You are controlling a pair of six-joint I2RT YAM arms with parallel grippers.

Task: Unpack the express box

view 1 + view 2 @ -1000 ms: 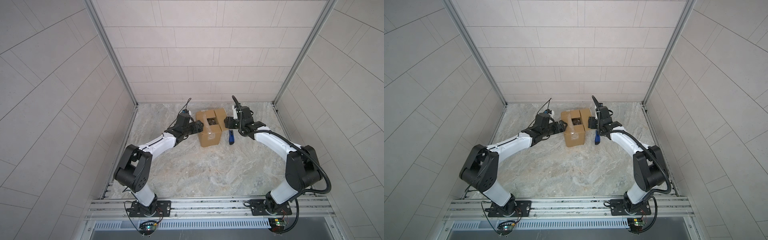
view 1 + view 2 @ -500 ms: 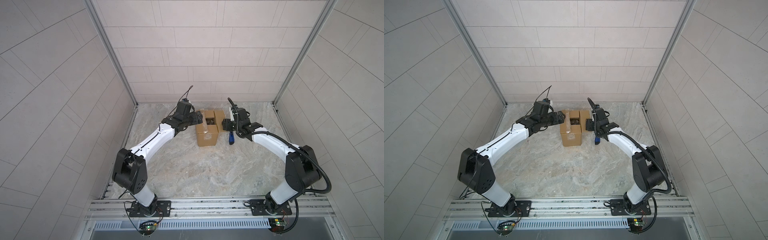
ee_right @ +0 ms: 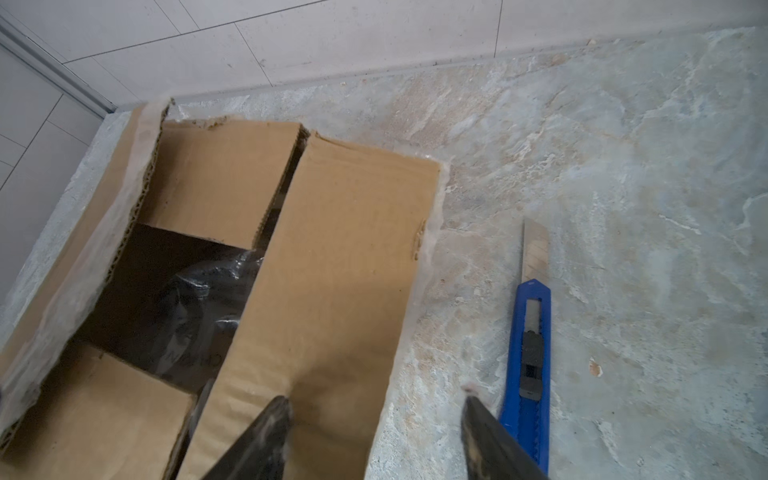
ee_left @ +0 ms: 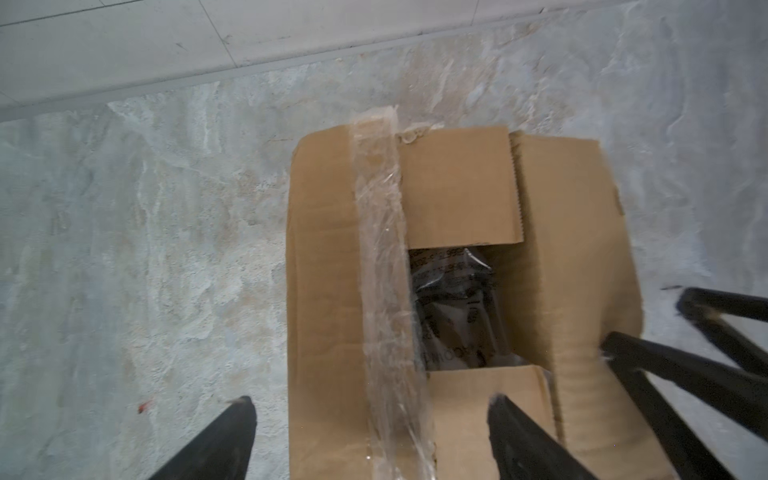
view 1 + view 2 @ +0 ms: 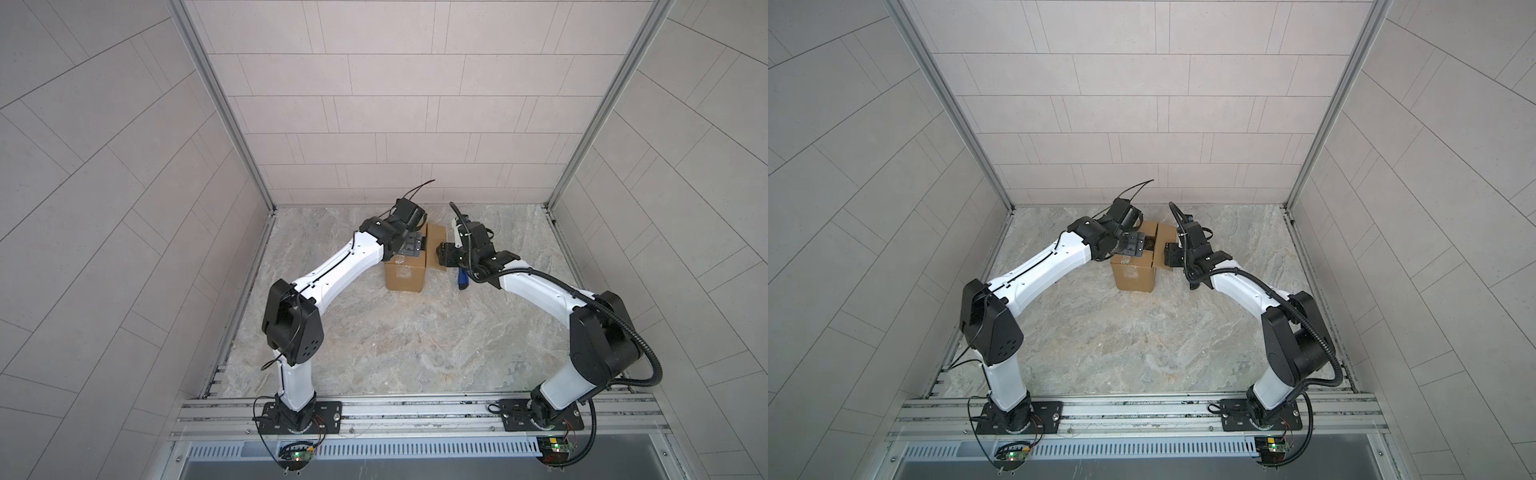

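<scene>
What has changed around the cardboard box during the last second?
The left pincer rose from the left side and came over the express box, open, astride its taped flap. The right pincer moved in over the right flap, open. The box seems to have turned a little. Nothing was gripped. The blue knife did not move.

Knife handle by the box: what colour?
Blue knife handle with a black slider; shows best in the right wrist view.

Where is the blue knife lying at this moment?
In a top view the blue knife lies on the table right of the cardboard box, partly under the right arm.
</scene>
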